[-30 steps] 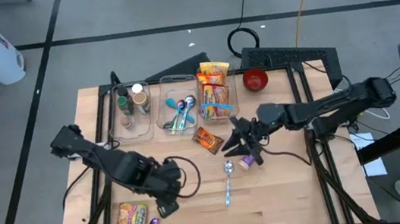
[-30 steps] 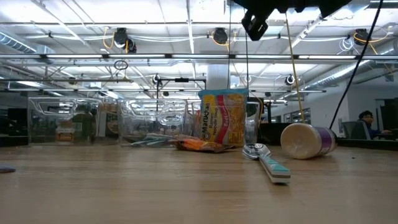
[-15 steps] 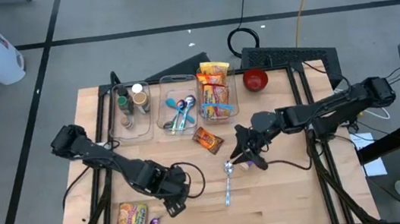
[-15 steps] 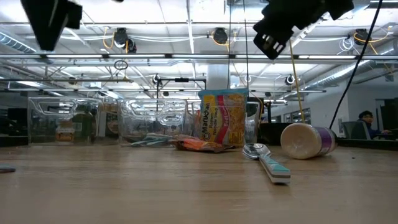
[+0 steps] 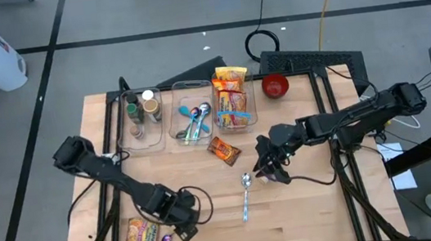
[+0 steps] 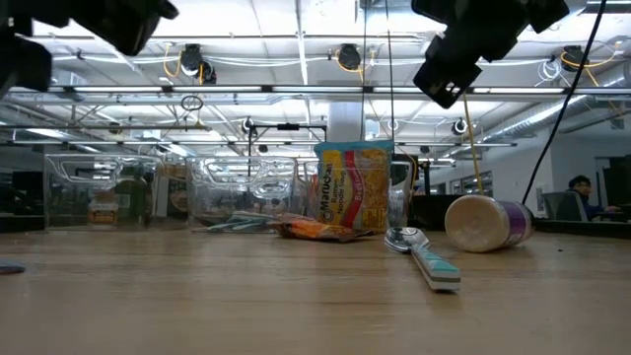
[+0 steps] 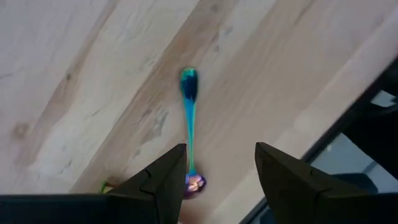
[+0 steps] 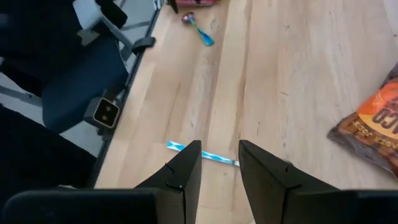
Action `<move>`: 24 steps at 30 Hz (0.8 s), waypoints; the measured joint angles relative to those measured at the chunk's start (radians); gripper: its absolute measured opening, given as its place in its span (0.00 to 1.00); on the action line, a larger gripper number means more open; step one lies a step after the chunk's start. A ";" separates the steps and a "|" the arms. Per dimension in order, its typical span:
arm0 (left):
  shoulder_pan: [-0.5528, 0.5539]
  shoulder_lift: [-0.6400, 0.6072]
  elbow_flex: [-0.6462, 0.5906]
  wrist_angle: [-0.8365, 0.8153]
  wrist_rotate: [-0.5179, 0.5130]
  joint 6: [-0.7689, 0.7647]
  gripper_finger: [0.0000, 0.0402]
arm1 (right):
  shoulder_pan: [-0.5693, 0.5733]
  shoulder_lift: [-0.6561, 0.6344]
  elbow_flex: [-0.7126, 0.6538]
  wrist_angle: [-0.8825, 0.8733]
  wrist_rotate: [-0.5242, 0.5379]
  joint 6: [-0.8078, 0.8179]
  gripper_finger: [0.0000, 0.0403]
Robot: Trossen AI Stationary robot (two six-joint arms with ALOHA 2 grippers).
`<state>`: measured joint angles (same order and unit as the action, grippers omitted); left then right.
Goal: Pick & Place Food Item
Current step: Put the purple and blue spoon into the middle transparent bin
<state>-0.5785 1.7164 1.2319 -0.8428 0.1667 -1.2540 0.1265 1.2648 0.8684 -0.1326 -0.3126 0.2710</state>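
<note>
Bare wood between spoon (image 5: 245, 197) and noodle packet (image 5: 142, 237), bins (image 5: 185, 108) crowding far edge

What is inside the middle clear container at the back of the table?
The middle container holds spoons with blue handles, heaped together. Their exact number cannot be told, since they overlap; the container's floor beneath them is hidden.

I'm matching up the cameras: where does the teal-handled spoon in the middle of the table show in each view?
High view: spoon, centre of the table.
Low view, right of centre, lying flat.
Left wrist view: not in it.
Right wrist view: handle only, beyond the fingers.
Landmark: orange snack packet, absent only from the left wrist view.
</note>
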 joint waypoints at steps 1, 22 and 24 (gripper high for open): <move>-0.010 0.000 -0.004 -0.001 -0.010 -0.016 0.50 | 0.000 0.000 0.000 -0.007 0.001 -0.007 0.25; -0.111 0.150 -0.006 0.032 -0.061 -0.160 0.50 | -0.016 0.000 0.000 -0.019 0.002 -0.057 0.25; -0.111 0.163 -0.007 0.030 -0.062 -0.163 0.50 | -0.016 0.000 0.000 -0.019 0.002 -0.057 0.25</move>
<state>-0.6899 1.8793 1.2251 -0.8124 0.1050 -1.4166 0.1104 1.2647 0.8680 -0.1516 -0.3105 0.2142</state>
